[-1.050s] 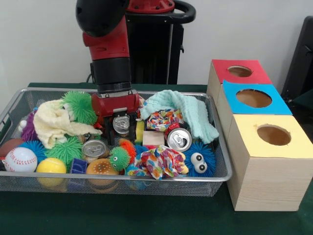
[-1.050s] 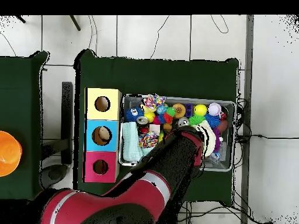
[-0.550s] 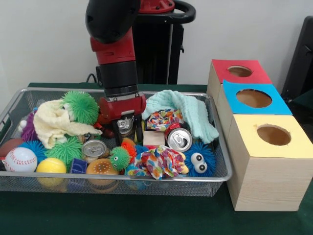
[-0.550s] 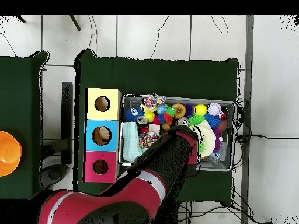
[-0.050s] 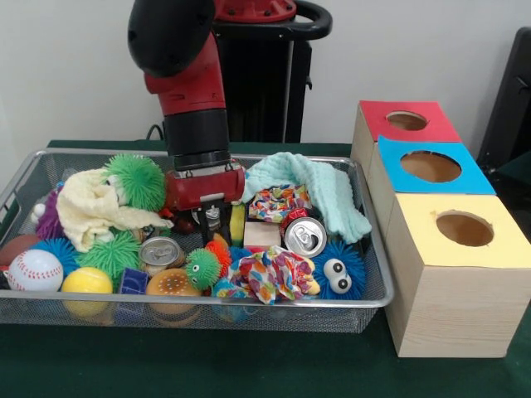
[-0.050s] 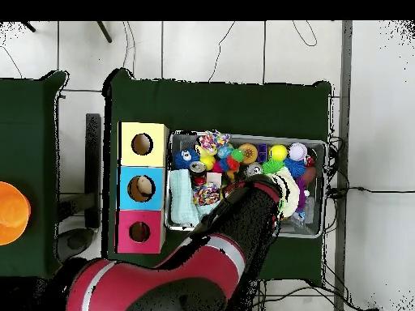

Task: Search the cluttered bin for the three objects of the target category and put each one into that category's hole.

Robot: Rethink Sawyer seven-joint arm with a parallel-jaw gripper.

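Red and black robot arm

The arm (image 5: 187, 83) is showing a rounded black joint cap, a glossy red sleeve, a black cylindrical band, and a red wrist block; overhead, a thin white stripe is crossing its red shell.

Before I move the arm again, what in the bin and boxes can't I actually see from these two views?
- Hand, front view: whether it is shut on the can behind it cannot be told; overhead, the arm covers it.
- Bin middle, overhead view: hidden under the arm.
- Box holes, both views: the contents of the red box and yellow box are too dark to tell.
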